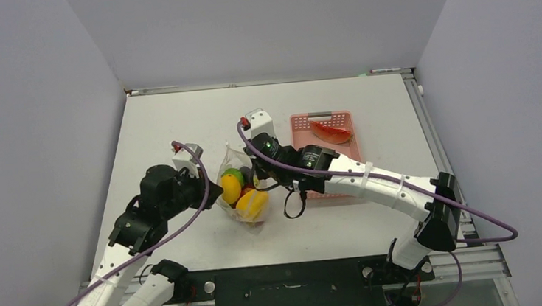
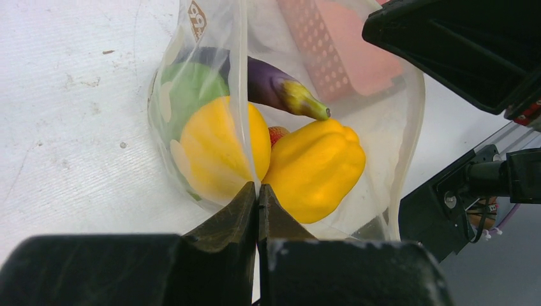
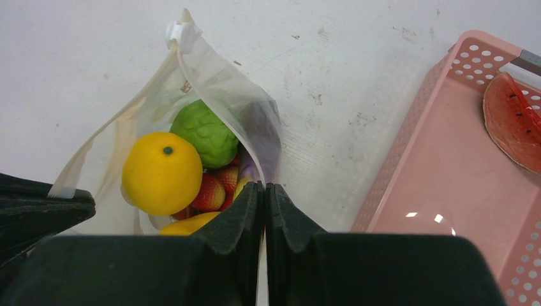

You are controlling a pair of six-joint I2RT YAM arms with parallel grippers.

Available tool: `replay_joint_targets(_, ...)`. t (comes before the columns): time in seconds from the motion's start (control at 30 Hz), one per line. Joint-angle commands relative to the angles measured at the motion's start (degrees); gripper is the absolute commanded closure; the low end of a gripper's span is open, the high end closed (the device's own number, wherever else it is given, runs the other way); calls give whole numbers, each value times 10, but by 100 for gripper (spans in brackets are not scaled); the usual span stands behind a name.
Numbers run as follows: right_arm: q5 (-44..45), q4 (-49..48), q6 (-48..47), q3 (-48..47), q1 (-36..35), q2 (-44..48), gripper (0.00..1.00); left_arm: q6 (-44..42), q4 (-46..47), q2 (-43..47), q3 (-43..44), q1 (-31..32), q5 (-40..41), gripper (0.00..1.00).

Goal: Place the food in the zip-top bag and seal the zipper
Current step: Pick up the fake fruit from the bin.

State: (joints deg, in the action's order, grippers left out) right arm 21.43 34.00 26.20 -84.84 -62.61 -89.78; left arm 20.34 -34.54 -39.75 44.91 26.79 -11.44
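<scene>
Left wrist view: L gripper (image 2: 257, 191) clamped shut on zip-top bag (image 2: 399, 121) edge. R gripper (image 3: 263, 188) pinched shut on bag rim too. Bag sits on table (image 1: 162, 125) betw. both arms, w/ lemon (image 3: 162, 173), yellow pepper (image 2: 316, 169), eggplant (image 2: 268, 80) inside. Brown printed mark (image 2: 196, 13) on bag, illegible.

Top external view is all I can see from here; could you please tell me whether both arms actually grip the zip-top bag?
Observer: The left gripper does: its wrist view shows the jaws shut on a fold of the zip-top bag.
Operator: Thank you; and the right one?
Observer: The right gripper has its jaws shut on the bag's near edge, beside the pink basket.
Operator: Is the mouth sealed?
Observer: It looks open; the white slider sits at the far end, and strawberries show inside.
</scene>
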Motion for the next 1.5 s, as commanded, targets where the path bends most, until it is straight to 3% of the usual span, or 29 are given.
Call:
replay_joint_targets(0.0,35,-1,-4,-48,-18,43,95,0,-2,-1,63,-2,-2,100)
replay_joint_targets(0.3,70,-6,-5,-60,-33,77,95,-14,-50,-12,160,-2,16,100)
replay_joint_targets(0.8,38,-47,13,39,-4,62,94,10,8,-8,43,-3,10,100)
replay_joint_targets(0.93,39,-52,11,35,0,70,82,5,16,-7,37,-3,8,100)
replay_joint_targets(1.23,84,-28,-6,17,12,116,44,0,33,-3,16,-3,1,100)
replay_joint_targets(1.47,91,-16,-20,47,68,158,35,-4,31,2,12,-3,0,100)
